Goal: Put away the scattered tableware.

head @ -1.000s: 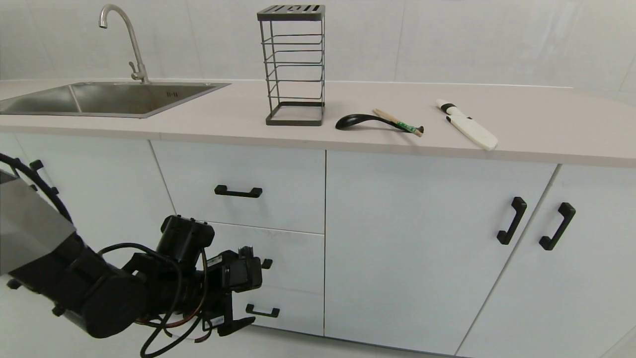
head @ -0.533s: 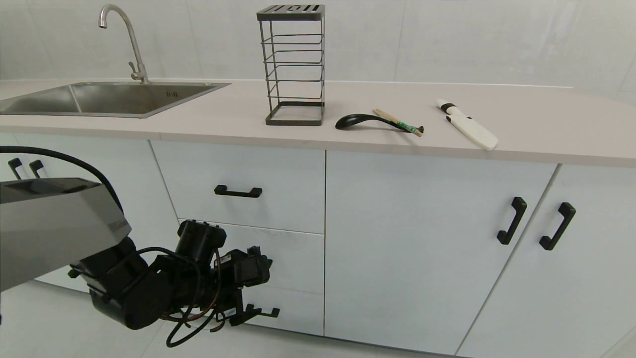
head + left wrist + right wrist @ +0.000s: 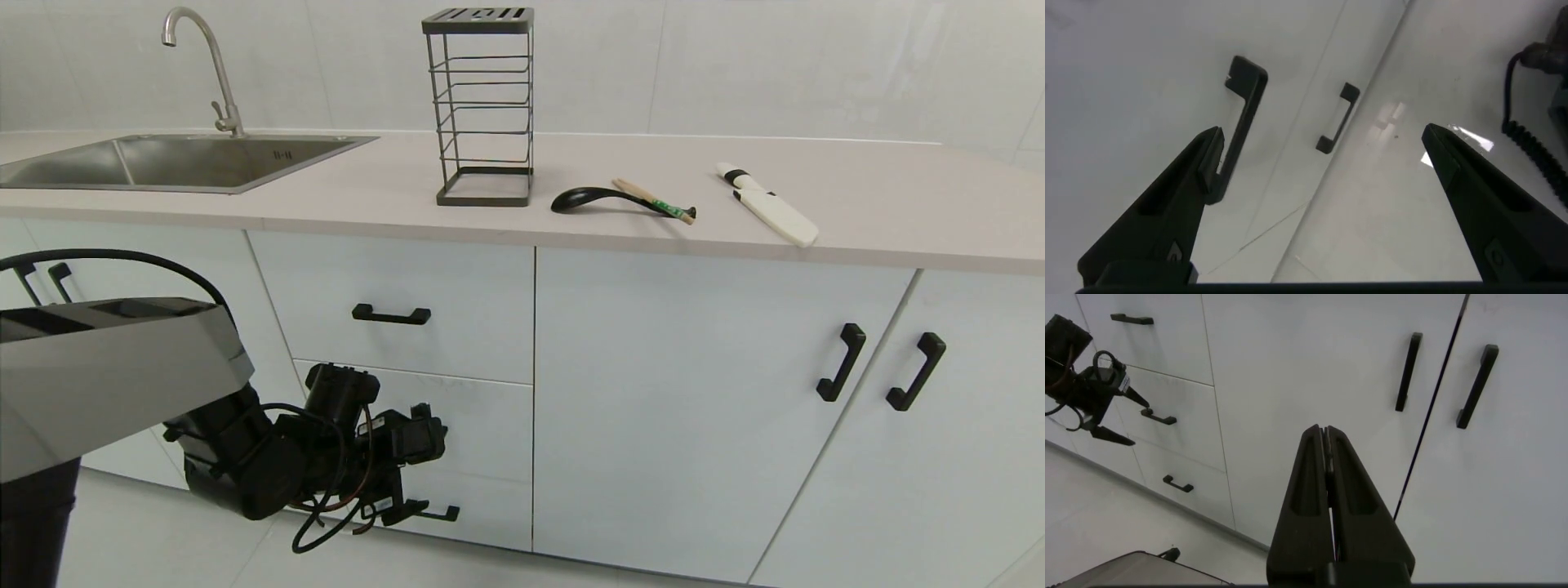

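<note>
On the counter [image 3: 343, 196], a black spoon [image 3: 592, 198] lies right of a tall black wire rack [image 3: 483, 106]. A pair of chopsticks [image 3: 653, 200] lies across the spoon's handle. Farther right is a white knife [image 3: 771, 208] with a black band. My left gripper [image 3: 423, 469] [image 3: 1127, 416] is far below the counter, open, right in front of the lower drawers. Its fingers [image 3: 1200, 196] flank a black drawer handle [image 3: 1241, 114] without touching it. My right gripper [image 3: 1327, 437] is shut and empty, pointing at the cabinet doors.
A steel sink [image 3: 180, 159] with a tap [image 3: 208, 65] sits at the counter's left. Below are drawers with black handles [image 3: 392, 314] and cabinet doors with vertical handles [image 3: 841, 361] [image 3: 1409, 371]. The light floor [image 3: 163, 547] lies under the left arm.
My left arm has swung to the right and a little downward, bringing its open gripper closer to the lower drawers. The tableware on the counter has not moved.
</note>
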Motion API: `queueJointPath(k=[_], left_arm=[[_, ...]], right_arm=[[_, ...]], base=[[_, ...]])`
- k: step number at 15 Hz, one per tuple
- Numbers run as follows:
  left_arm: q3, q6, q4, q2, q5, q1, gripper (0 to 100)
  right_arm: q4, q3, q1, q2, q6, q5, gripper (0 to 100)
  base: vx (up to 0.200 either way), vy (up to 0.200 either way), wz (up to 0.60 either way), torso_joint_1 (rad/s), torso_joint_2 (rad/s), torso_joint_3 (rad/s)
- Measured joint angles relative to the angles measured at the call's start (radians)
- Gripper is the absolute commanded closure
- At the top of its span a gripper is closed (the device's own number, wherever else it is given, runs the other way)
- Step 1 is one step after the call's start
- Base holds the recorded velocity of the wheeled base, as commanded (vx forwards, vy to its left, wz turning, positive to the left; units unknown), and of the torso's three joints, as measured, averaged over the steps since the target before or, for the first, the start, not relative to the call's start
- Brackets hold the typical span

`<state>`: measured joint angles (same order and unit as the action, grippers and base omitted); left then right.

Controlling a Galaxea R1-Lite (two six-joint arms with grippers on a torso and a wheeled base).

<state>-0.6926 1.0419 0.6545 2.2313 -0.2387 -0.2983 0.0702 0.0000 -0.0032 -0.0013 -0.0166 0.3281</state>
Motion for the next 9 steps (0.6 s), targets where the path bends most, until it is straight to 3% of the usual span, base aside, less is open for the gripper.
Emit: queueJointPath(k=[2,6,9], left_arm=[[-0.035,0.046,0.001,0.029,-0.003,0.015,0],[-0.090,0.089,-0.010,0.079,-0.006,0.023,0],[-0.121,0.098,-0.015,0.114,-0.006,0.021,0]], right_arm=[[0.000,0.000,0.000,0.000,0.000,0.000,100],[0.000,0.000,0.000,0.000,0.000,0.000,100],[0.000,0.000,0.000,0.000,0.000,0.000,100]], base=[[0.000,0.000,0.00,0.000,0.00,0.000],[0.000,0.000,0.00,0.000,0.00,0.000],[0.000,0.000,0.00,0.000,0.00,0.000]])
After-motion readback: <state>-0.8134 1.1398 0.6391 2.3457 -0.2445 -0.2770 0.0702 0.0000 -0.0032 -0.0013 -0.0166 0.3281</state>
